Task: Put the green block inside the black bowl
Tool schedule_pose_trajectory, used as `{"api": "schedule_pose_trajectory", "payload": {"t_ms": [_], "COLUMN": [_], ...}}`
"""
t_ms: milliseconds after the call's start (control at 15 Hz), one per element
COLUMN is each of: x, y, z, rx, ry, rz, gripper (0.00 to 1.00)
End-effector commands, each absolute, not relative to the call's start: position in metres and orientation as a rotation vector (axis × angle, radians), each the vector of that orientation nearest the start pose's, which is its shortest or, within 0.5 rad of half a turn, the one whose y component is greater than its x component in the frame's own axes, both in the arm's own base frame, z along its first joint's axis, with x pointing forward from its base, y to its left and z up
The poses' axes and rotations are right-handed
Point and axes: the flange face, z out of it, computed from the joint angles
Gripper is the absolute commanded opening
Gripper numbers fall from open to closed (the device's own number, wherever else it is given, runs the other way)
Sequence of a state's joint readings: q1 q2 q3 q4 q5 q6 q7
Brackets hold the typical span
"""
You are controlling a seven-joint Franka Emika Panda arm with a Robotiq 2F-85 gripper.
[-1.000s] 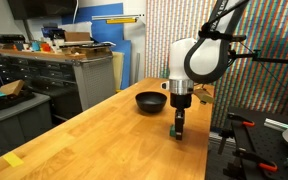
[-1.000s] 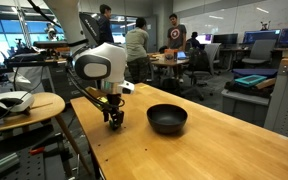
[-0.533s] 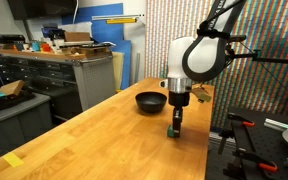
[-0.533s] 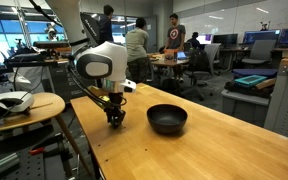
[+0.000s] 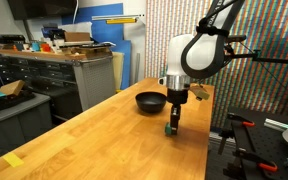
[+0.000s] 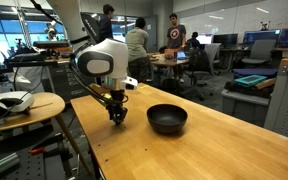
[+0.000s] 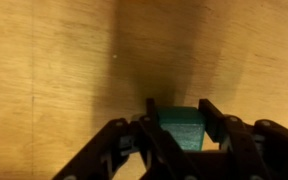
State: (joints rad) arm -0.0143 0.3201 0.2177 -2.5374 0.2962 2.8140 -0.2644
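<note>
Wood table (image 5: 84,140) — one bowl (image 5: 150,101), one block (image 7: 182,126)

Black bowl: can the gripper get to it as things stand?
Probably yes. The gripper, shut on the green block, is near the black bowl; nothing stands between them on the table, and the bowl's top is open.

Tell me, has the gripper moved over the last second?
Yes. The gripper, holding the green block, has shifted slightly toward the black bowl.
</note>
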Motion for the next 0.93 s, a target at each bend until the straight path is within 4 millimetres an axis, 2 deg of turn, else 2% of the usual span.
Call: {"api": "schedule_pose_trajectory", "payload": {"t_ms": [0,400,867], "x": [0.445,0.458,0.488], "y": [0.081,0.063,0.017], "z": [0.185,0.227,0.264], "rx": [-2.967,-2.973,-2.969], "ry": [-0.249,-0.199,-0.061], "rz": [-0.003,-0.100,-0.205], "gripper": [0.22,0.22,0.22]}}
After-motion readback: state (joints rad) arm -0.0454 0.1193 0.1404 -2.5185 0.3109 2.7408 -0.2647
